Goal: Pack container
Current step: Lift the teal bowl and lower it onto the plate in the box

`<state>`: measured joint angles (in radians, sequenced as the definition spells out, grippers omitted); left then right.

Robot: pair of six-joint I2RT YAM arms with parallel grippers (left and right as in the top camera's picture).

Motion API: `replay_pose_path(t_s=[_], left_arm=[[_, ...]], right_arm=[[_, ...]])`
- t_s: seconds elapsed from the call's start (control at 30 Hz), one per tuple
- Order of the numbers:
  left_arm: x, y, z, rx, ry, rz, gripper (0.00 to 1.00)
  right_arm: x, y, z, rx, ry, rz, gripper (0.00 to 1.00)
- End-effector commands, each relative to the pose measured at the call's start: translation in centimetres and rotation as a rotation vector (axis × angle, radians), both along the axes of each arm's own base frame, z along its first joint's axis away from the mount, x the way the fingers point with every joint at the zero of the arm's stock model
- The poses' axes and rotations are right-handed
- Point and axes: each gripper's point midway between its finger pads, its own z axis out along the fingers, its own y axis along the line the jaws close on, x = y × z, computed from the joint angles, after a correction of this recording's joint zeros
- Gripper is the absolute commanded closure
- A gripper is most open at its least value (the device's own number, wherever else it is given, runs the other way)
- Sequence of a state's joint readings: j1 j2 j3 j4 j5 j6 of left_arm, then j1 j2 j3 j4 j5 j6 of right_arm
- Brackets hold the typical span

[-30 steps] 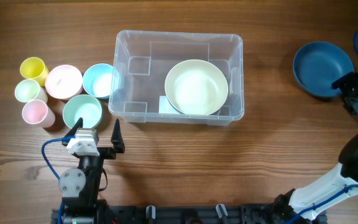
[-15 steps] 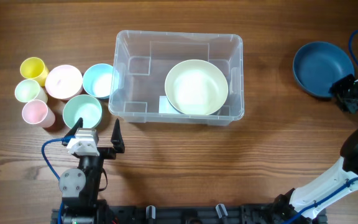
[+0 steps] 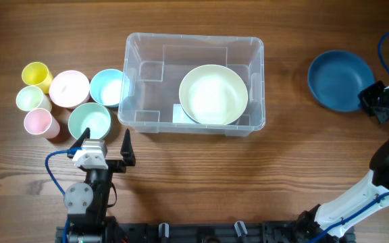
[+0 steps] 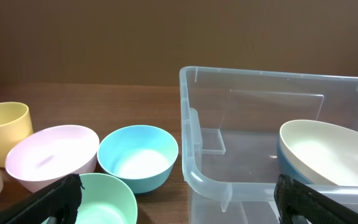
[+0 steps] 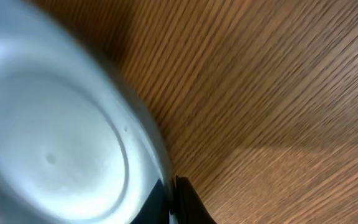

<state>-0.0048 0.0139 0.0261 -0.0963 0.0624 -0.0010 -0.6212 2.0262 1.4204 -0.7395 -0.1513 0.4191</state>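
Centrally on the table point(image 3: 282, 169), the container point(image 3: 194, 39) is sitting with 1 cream bowl point(image 3: 213, 94) lying in its right half. Far right, the right gripper point(image 3: 372, 100) is pinching the blue bowl point(image 3: 340, 79) by its rim, jaws closed. Front left, the left gripper point(image 3: 105, 140) is hovering wide open, holding nothing, just beside a mint bowl point(image 3: 90, 120).

Overhead looks straight down; left wrist, low, faces the container point(image 4: 241, 124) (shared with overhead); right wrist close against blue bowl point(image 5: 55, 143).
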Motion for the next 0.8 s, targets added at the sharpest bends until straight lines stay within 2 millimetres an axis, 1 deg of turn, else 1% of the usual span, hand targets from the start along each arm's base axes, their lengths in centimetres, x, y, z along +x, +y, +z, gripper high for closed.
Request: replay_pose_path(t_s=[0.0, 0.13, 0.23, 0.37, 0.4, 0.5, 0.57, 0.63, 0.67, 0.77], left_arm=[[0.0, -0.2, -0.2, 0.015, -0.003, -0.015, 0.0], [0.0, -0.2, -0.2, 0.015, -0.003, -0.015, 0.0], [0.0, -0.2, -0.2, 0.015, -0.003, -0.015, 0.0], [0.0, -0.2, -0.2, 0.015, -0.003, -0.015, 0.0], [0.0, -0.2, -0.2, 0.015, -0.003, -0.015, 0.0], [0.0, -0.2, -0.2, 0.015, -0.003, -0.015, 0.0], [0.0, -0.2, -0.2, 0.015, -0.003, -0.015, 0.0], [0.0, -0.2, -0.2, 0.015, -0.003, -0.015, 0.0], [0.0, -0.2, -0.2, 0.015, -0.003, -0.015, 0.0], [0.0, -0.2, -0.2, 0.015, -0.003, -0.015, 0.0]], right_arm=[[0.4, 0.2, -0.1, 0.013, -0.008, 0.005, 0.95], [0.5, 0.4, 0.2, 0.025, -0.02, 0.011, 0.96], [1.3, 0.7, 1.5, 0.032, -0.068, 0.053, 0.96], [2.7, 1.5, 5.2, 0.043, -0.177, 0.107, 0.96], [3.0, 1.4, 6.9, 0.025, -0.209, 0.118, 0.96], [3.1, 1.4, 10.7, -0.033, -0.277, 0.132, 0.96], [3.1, 1.9, 14.1, -0.061, -0.352, 0.148, 0.96], [3.1, 3.1, 17.3, -0.082, -0.427, 0.186, 0.96], [3.1, 3.9, 18.9, -0.097, -0.468, 0.221, 0.96], [2.8, 7.2, 23.4, -0.137, -0.556, 0.291, 0.96]])
